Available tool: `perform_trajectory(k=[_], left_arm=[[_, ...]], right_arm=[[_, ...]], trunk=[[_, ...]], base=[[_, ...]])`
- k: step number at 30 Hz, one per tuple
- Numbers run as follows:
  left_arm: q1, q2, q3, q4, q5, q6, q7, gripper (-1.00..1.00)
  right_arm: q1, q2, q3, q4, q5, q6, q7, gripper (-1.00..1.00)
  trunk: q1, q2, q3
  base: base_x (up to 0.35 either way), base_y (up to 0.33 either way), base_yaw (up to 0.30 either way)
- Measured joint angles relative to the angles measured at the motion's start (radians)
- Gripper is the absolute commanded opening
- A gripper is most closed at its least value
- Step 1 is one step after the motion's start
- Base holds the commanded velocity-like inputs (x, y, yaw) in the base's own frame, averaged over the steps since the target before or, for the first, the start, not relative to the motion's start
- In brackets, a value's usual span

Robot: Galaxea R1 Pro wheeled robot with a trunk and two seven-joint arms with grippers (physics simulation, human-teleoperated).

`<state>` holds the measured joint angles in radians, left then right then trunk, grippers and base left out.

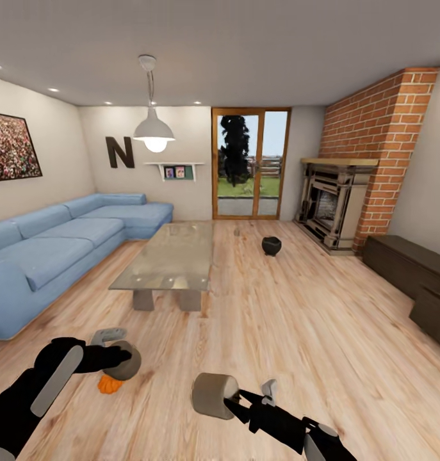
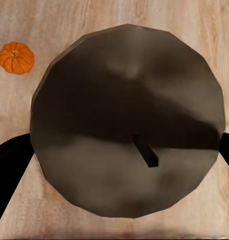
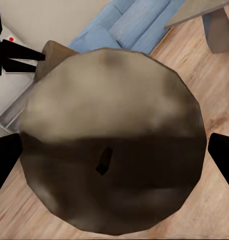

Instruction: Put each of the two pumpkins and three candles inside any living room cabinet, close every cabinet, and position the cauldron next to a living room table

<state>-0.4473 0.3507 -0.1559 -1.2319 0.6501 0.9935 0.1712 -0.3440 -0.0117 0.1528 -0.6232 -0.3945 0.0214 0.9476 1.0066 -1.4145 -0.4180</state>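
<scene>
Both jaws clamped on candles: left gripper (image 1: 120,358) holds candle (image 1: 125,362) above pumpkin (image 1: 109,384), right gripper (image 1: 236,400) holds second candle (image 1: 213,395) beside it. Cabinet (image 1: 408,266) and cauldron (image 1: 271,245) well beyond pumpkin; nothing stowed.

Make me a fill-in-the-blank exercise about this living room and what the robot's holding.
1. The left tool and the right tool each grip a grey ____.
2. A small orange ____ lies below the left tool.
3. The black pot stands on the wood ____, apart from the glass table.
4. The sofa is ____.
Missing words: candle, pumpkin, floor, blue.
</scene>
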Motion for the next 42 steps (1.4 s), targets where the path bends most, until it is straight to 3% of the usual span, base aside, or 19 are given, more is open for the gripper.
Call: perform_trajectory(k=[19, 31, 42], left_arm=[[0.000, -0.005, -0.020, 0.000, -0.003, 0.001, 0.001, -1.00], [0.000, -0.007, -0.020, 0.002, -0.001, 0.002, 0.000, -1.00], [0.000, -0.026, -0.025, 0.006, -0.010, 0.001, 0.002, -1.00]], right_arm=[[0.000, 0.003, 0.001, 0.019, -0.001, -0.002, -0.016, -1.00], [0.000, 0.003, 0.001, 0.019, 0.001, -0.002, -0.024, -1.00], [0.000, 0.001, 0.000, 0.019, 0.002, -0.001, -0.026, -1.00]], trunk=[[-0.073, 0.133, 0.080], [-0.120, 0.217, 0.132], [-0.162, 0.294, 0.179]], base=[[-0.316, 0.000, -0.227], [-0.031, 0.000, -0.225], [0.000, 0.000, -0.225]])
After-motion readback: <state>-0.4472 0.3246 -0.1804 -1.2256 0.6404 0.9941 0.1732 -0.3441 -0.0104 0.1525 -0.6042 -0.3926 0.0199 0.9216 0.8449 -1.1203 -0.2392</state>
